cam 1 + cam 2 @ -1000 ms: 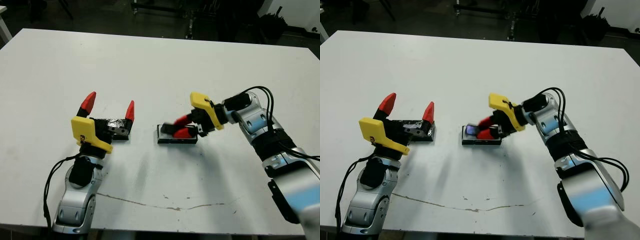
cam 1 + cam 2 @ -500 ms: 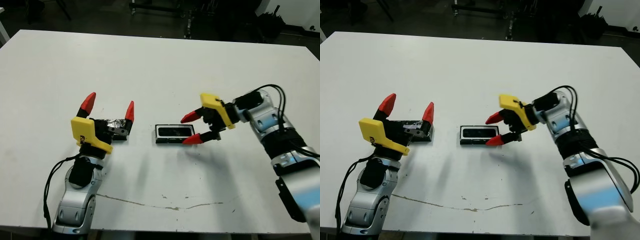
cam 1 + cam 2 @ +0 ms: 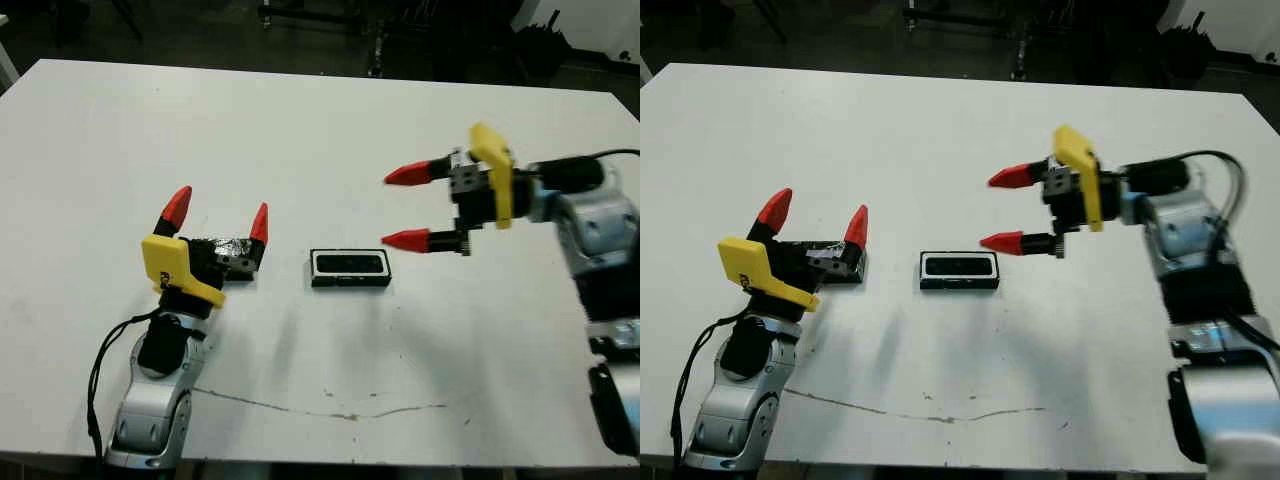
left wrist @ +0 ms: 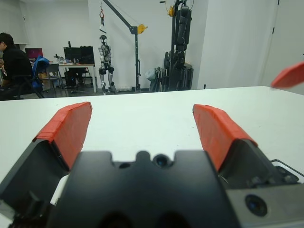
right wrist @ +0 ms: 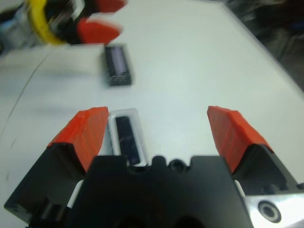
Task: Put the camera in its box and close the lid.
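The camera (image 3: 351, 263) lies flat inside the box (image 3: 350, 281) near the middle of the table (image 3: 300, 130), so in my judgement the first half of the task is done and the step in hand is to bring the lid (image 3: 232, 258) over and close it; the lid rests on the table at about 9 o'clock from the box, apart from it, just in front of the left gripper (image 3: 218, 214), whose fingers stand wide apart with nothing between them; the right gripper (image 3: 407, 207) hangs above the table at about 2 o'clock from the box, also wide and empty; to do this step well, I think the left gripper should come down over the lid and pinch it by its two long edges, keep it level, carry it toward 3 o'clock until its corners stand over the corners of the box, then lower it straight, while the right gripper may steady the box so that it does not slide; some things are hard to make out: the near part of the lid is covered by the body of the left gripper, the left wrist view does not show the lid at all, and I cannot tell whether the camera sits fully down in the white lining or is a little raised at one end.
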### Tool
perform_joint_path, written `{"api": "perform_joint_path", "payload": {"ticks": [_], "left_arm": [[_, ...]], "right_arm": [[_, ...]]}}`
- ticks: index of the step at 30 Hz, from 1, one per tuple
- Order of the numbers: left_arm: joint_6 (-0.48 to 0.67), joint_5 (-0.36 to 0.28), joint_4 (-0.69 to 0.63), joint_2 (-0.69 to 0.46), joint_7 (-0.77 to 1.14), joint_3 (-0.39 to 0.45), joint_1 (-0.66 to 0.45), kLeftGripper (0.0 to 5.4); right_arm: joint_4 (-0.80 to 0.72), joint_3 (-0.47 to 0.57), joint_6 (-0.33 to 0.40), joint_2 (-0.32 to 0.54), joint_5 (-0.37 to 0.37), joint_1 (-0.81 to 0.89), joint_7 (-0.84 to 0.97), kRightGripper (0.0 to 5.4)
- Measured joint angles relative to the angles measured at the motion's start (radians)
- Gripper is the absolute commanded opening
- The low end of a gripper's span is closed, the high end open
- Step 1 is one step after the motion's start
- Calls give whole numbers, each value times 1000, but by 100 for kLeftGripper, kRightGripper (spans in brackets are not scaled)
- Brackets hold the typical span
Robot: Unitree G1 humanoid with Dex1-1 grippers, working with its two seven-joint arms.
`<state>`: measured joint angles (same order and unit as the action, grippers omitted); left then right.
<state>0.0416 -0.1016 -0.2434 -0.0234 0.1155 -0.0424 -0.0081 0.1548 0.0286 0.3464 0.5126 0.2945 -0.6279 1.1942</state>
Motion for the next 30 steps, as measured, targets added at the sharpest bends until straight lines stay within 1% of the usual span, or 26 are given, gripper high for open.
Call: {"api": "perform_joint_path", "payload": {"ticks": [1,3,5,9,12,13,16,20,25,28,30], "left_arm": [[0,0,0,-2,3,2,-1,540],[0,-3,3,-16,15,10,-8,540],[0,-5,8,-44,38,28,-28,540],[-30,-24,9,-164,130,76,-102,540],[-79,-46,9,-292,236,106,-170,540],[-97,-53,11,-332,274,111,-193,540],[-140,-79,51,-463,422,117,-275,540],[-181,-95,142,-594,600,102,-394,540],[-192,-129,346,-679,871,45,-563,540],[-225,-151,490,-696,1048,1,-666,540],[-215,-153,604,-696,1172,-37,-727,540]], "right_arm": [[-53,39,11,-10,16,49,-65,518],[-152,107,10,-45,33,167,-199,495],[-244,158,-8,-93,40,297,-322,464],[-429,224,-44,-197,49,520,-527,407],[-515,232,-75,-254,52,661,-607,362],[-520,232,-93,-263,55,693,-613,346],[-522,232,-183,-296,56,760,-641,302],[-520,232,-244,-329,56,806,-697,245],[-507,231,-276,-332,62,815,-727,165],[-499,229,-282,-332,71,816,-737,123],[-496,227,-289,-332,75,816,-738,93]]}}
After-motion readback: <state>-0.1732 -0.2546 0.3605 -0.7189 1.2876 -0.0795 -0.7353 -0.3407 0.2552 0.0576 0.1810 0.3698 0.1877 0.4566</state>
